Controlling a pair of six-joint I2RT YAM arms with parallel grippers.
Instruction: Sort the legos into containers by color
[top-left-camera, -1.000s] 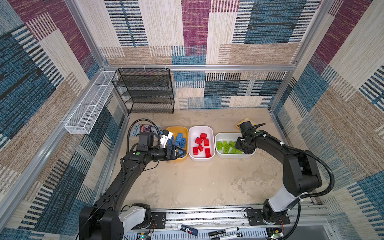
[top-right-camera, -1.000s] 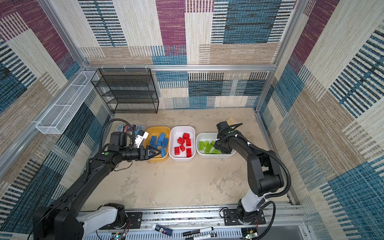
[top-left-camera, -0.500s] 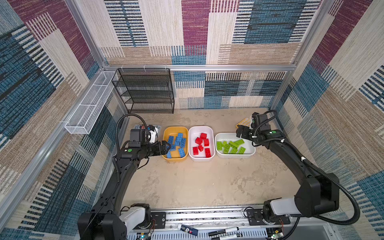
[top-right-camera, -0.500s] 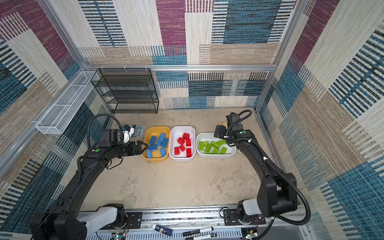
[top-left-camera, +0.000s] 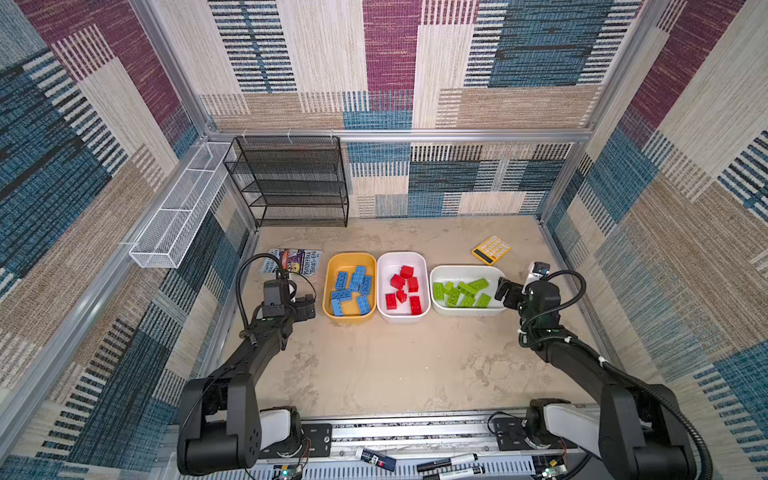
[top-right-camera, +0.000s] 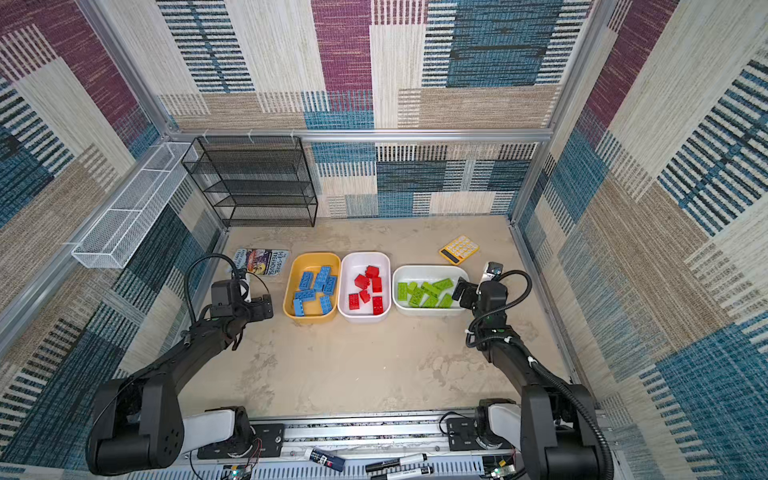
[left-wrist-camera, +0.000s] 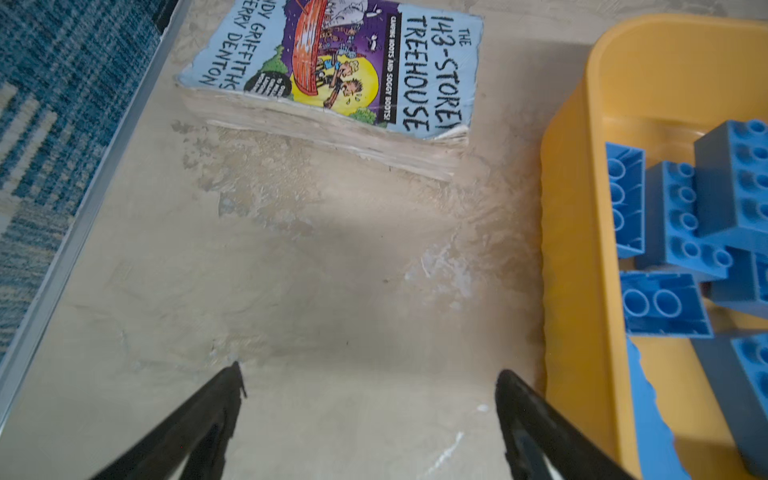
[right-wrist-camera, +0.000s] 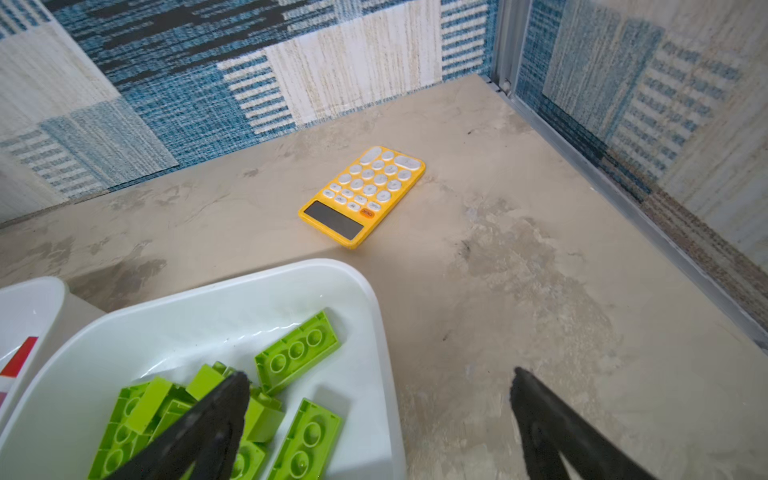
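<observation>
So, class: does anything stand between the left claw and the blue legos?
Only the side wall of the yellow tub. The open left claw hangs over the bare table beside it. The blue legos lie inside, just past that wall. Nothing else visible intervenes.

Three tubs stood in a row on the table (top-left-camera: 374, 365): left tub (top-left-camera: 338, 264), middle tub (top-left-camera: 392, 264) and right tub (top-left-camera: 457, 274), side by side, legos (top-left-camera: 351, 286) lying in each. A book (top-left-camera: 293, 261) lay behind and left of the left tub; a calculator (top-left-camera: 490, 249) lay behind the right tub. A rack (top-left-camera: 291, 183) stood at the back wall. My left gripper (top-left-camera: 305, 306) hung left of the left tub; my right gripper (top-left-camera: 505, 291) hung over the right tub's right end.
</observation>
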